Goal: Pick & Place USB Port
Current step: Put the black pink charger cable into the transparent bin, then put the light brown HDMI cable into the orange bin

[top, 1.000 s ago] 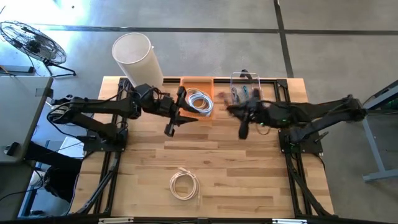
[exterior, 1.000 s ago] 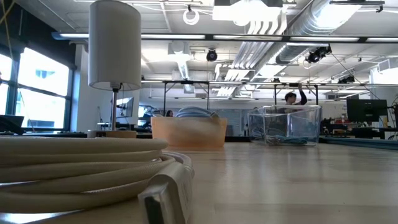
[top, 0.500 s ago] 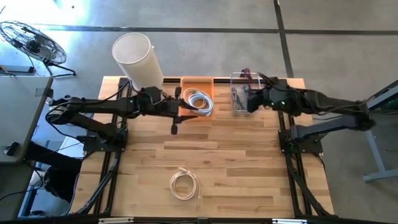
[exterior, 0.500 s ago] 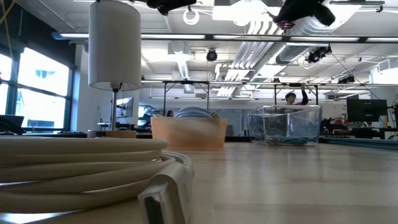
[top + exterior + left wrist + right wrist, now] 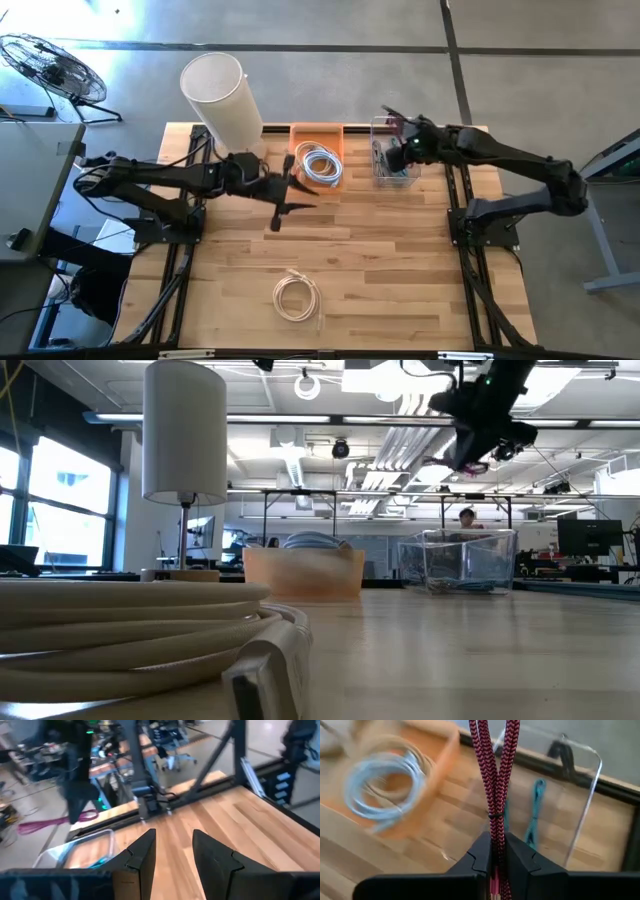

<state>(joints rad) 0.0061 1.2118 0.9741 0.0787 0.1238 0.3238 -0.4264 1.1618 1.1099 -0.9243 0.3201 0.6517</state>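
Observation:
My right gripper [image 5: 496,842] is shut on a red-and-black braided cable [image 5: 495,780]. It hangs above the clear bin [image 5: 396,160] at the table's far edge, high over it in the low view [image 5: 478,422]. Teal cables [image 5: 535,815] lie in that bin. The orange bin [image 5: 318,150] beside it holds a light-blue coil [image 5: 320,163]. A cream coiled cable [image 5: 296,297] lies on the near part of the table and fills the low view's foreground [image 5: 130,625]. My left gripper [image 5: 281,205] is open and empty [image 5: 173,847], near the orange bin's front. My right gripper pinches the braided cable between its two fingers where its strands run side by side [image 5: 496,827]. The strands run on forward past the fingertips. The cable is lifted clear of the table, over the clear bin; in the low view a pink stretch [image 5: 440,461] sticks out beside the gripper.
A tall white cylinder [image 5: 222,92] stands at the table's far left corner, close to the left arm. Bare wood [image 5: 400,260] spreads between the bins and the cream coil. A person [image 5: 467,517] shows far back in the room.
My right gripper has carried the braided cable a short way back toward the far edge and now sits over the clear bin. In the low view it has come down into the picture from above. It has stayed shut on the cable.

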